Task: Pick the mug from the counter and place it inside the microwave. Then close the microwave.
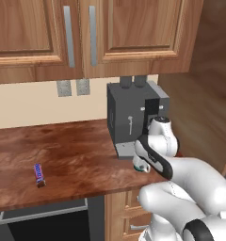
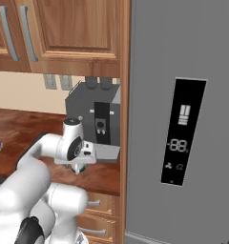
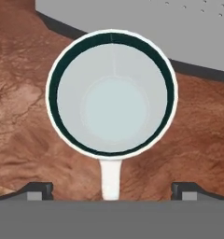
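Tool (image 3: 112, 191) poised directly above small white cylindrical mug (image 3: 112, 93), jaws spread wide with nothing between them.

Seen from the hand camera: mug upright on glossy reddish-brown wood-grain worktop (image 3: 20, 116), teal inner rim facing up, pale handle pointing down toward the tool, dark fingertips (image 3: 39, 189) standing well apart on either side of that handle and touching nothing. Just beyond the mug, grey tray edge of a dark grey boxy coffee machine (image 1: 131, 113). In the base views: white arm bent down over the front right part of the worktop, mug mostly hidden beneath the hand, a sliver of teal visible. Well to the left on the worktop, a small blue-wrapped bar (image 1: 38, 174). Above, wooden wall cabinets (image 1: 86, 33); at right, a tall grey refrigerator panel (image 2: 183, 119).
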